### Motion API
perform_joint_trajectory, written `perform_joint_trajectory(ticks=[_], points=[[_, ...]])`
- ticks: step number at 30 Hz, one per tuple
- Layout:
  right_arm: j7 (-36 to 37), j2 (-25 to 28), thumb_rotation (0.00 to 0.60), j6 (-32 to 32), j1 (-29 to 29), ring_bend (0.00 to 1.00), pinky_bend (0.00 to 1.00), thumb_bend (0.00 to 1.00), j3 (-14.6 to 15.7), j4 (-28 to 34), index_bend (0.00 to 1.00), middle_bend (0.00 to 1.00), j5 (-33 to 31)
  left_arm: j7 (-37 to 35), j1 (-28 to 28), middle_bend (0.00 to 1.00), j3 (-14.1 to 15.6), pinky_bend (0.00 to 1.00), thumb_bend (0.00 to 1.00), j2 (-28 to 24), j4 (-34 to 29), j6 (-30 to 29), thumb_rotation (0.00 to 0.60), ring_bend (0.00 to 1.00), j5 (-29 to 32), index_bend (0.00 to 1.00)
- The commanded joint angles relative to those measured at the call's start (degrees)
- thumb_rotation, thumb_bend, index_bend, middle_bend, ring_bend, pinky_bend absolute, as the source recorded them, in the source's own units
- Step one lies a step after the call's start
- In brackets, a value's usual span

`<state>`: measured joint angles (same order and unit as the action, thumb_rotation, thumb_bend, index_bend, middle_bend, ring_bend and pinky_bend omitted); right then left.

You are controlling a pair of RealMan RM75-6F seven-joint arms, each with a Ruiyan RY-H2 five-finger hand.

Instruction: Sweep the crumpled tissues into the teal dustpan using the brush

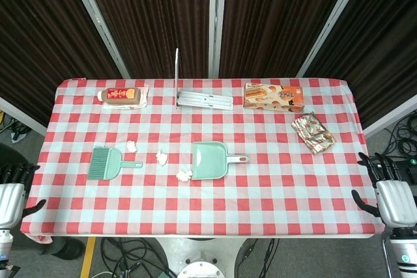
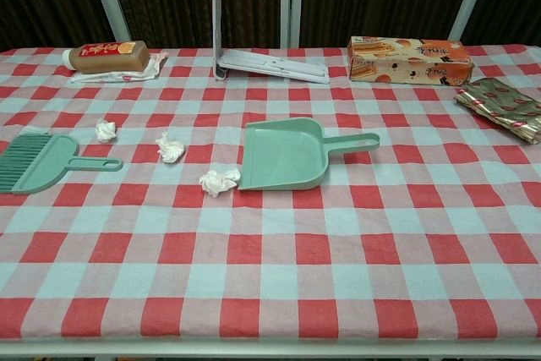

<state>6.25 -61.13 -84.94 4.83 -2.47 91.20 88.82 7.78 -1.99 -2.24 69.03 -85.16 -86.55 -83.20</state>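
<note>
The teal dustpan (image 1: 211,160) (image 2: 286,154) lies mid-table, its handle pointing right. To its left lies the teal brush (image 1: 107,163) (image 2: 38,162), bristles leftward. Three crumpled tissues lie between them: one (image 1: 131,146) (image 2: 106,130) by the brush handle, one (image 1: 161,157) (image 2: 170,148) in the middle, one (image 1: 184,174) (image 2: 219,181) touching the dustpan's open left edge. My left hand (image 1: 12,193) hangs off the table's left front corner, holding nothing, fingers apart. Off the right front corner my right hand (image 1: 389,193) is likewise empty with spread fingers. Neither hand shows in the chest view.
Along the table's back edge sit a red-labelled bottle (image 1: 122,96) at the left, a metal stand (image 1: 203,99) in the middle and a snack box (image 1: 273,96) at the right. A shiny foil wrapper (image 1: 313,132) lies near the right edge.
</note>
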Motion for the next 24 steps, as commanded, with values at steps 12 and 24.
perform_joint_trajectory(ticks=[12,24], points=[[0.3,0.7,0.6,0.2,0.2,0.0,0.0,0.24,0.1,0.2,0.0,0.23,0.5,0.1,-0.9,0.19,-0.3,0.13,0.11,-0.2,-0.4,0.6,0.6,0.16,-0.6,0.24],[-8.3,4.1,0.6,12.2,8.8,0.0,0.0,0.24,-1.9,6.1,0.03,0.24,0.2,-1.1,-5.5,0.19,-2.6,0.13,0.11,-1.8,-2.5,3.6,0.6,0.16,-2.4,0.24]])
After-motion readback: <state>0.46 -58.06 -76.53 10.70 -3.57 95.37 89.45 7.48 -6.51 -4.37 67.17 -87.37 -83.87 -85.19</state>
